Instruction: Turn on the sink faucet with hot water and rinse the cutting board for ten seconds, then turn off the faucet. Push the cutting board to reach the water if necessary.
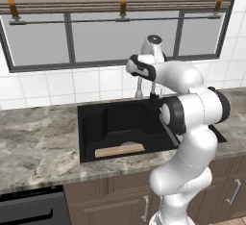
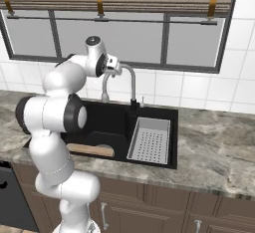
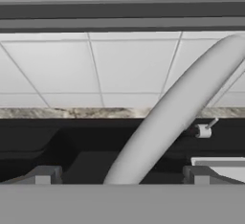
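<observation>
Pincer [image 3: 122, 177] spread wide astride faucet [image 3: 172, 108], cutting board [image 1: 119, 150] against sink [image 1: 91, 123] front wall

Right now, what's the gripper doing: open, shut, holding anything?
Gripper: open and holding nothing; its fingertips stand either side of the faucet spout, not closed on it.

Flat, even rendered light; soft, slightly blurry pictures, no glare.
</observation>
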You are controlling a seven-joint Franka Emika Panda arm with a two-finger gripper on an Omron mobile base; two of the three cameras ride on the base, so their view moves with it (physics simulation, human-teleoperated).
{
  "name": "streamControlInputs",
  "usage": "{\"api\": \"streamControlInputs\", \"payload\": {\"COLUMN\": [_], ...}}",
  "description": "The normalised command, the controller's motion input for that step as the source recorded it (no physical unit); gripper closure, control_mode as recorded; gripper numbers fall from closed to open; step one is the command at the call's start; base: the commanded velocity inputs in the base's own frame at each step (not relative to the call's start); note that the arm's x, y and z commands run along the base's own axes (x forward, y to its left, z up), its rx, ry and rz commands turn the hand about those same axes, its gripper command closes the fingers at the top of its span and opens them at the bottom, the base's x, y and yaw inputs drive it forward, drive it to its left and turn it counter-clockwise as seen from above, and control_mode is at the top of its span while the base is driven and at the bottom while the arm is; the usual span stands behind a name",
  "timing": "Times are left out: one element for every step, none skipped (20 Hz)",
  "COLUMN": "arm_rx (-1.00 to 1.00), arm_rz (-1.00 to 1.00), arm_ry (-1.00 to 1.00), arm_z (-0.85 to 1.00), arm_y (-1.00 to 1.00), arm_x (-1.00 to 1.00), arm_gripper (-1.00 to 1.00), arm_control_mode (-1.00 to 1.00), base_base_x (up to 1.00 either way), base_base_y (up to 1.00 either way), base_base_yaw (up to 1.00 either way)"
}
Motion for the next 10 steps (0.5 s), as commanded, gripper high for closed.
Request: {"api": "streamControlInputs", "payload": {"arm_rx": [0.0,0.0,0.01,0.01,0.01,0.01,0.0,0.0,0.0,0.0], "arm_rz": [0.0,0.0,0.0,0.0,0.0,0.0,0.0,0.0,0.02,0.03], "arm_ry": [-0.03,-0.05,-0.06,-0.08,-0.09,-0.09,-0.12,-0.12,-0.14,-0.16], "arm_z": [0.29,0.25,0.33,0.31,0.31,0.28,0.24,0.23,0.09,0.05], "arm_y": [-0.06,-0.14,-0.22,-0.29,-0.34,-0.34,-0.36,-0.35,-0.44,-0.49], "arm_x": [-0.19,-0.22,-0.3,-0.34,-0.35,-0.38,-0.44,-0.47,-0.54,-0.58], "arm_gripper": [-1.0,-1.0,-1.0,-1.0,-1.0,-1.0,-1.0,-1.0,-1.0,-1.0], "arm_control_mode": [-1.0,-1.0,-1.0,-1.0,-1.0,-1.0,-1.0,-1.0,-1.0,-1.0], "base_base_x": [0.0,0.0,0.0,0.0,0.0,0.0,0.0,0.0,0.0,0.0], "base_base_y": [0.0,0.0,0.0,0.0,0.0,0.0,0.0,0.0,0.0,0.0], "base_base_yaw": [0.0,0.0,0.0,0.0,0.0,0.0,0.0,0.0,0.0,0.0]}}
